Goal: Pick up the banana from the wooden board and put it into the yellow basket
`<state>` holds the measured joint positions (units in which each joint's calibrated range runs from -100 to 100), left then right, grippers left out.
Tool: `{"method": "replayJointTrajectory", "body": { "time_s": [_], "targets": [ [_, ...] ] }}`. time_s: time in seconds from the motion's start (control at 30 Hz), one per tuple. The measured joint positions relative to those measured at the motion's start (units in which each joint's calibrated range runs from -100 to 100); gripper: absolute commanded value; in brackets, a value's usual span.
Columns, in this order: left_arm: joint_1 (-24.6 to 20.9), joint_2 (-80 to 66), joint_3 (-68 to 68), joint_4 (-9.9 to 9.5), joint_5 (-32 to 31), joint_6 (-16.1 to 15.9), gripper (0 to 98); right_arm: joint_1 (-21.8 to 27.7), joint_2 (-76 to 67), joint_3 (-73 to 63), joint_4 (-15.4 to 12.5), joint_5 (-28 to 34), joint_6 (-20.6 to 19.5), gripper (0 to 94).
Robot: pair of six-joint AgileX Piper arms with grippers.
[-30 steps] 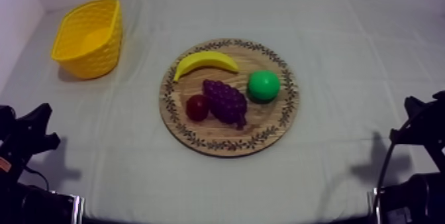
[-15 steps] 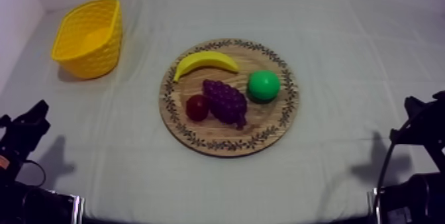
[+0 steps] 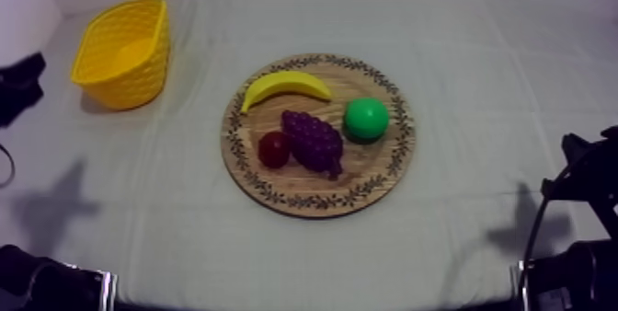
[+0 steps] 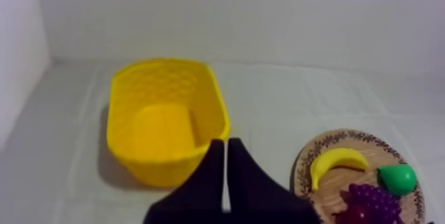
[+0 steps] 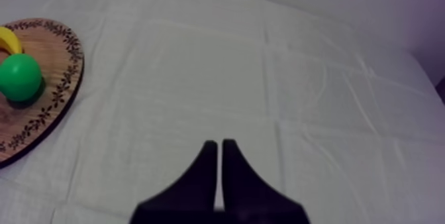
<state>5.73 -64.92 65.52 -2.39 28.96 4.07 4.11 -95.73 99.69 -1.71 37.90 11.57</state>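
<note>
Left end effector [image 4: 222, 143] risen toward latticed basket [image 3: 138, 80], narrow wedge, right end effector [image 5: 216, 144] likewise, curved banana [image 3: 285, 85]

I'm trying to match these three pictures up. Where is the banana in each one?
Top view: the banana lies on the wooden board, on the side toward the yellow basket, behind the grapes.
Left wrist view: banana on the board, at the edge nearest the basket.
Right wrist view: its yellow tip, on the board beside the green pear.
Shared landmark: the green pear on the board.
</note>
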Motion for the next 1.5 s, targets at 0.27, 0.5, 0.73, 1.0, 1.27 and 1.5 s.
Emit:
{"method": "replayJointTrajectory", "body": {
  "time_s": [0.27,0.5,0.73,1.0,1.27,1.5],
  "targets": [
    [3.1,17.1,-25.3,-0.05,9.0,-6.7,0.1,0.0,0.0,0.0,0.0,0.0,0.0,0.3],
    [6.7,30.3,-42.9,-0.05,14.9,-12.2,0.1,0.0,0.0,0.0,0.0,0.0,0.0,0.3],
    [11.0,41.8,-53.4,-2.44,17.4,-13.9,0.1,0.0,0.0,0.0,0.0,0.0,0.0,0.3],
    [14.6,52.4,-55.7,-5.07,18.0,-15.2,0.1,0.0,0.0,0.0,0.0,0.0,0.0,0.3],
    [16.7,59.8,-52.9,-6.12,16.0,-14.6,0.1,0.0,0.0,0.0,0.0,0.0,0.0,0.3],
    [17.5,63.8,-49.7,-6.25,16.4,-13.1,0.7,0.0,0.0,0.0,0.0,0.0,0.0,0.3]
  ]
}}
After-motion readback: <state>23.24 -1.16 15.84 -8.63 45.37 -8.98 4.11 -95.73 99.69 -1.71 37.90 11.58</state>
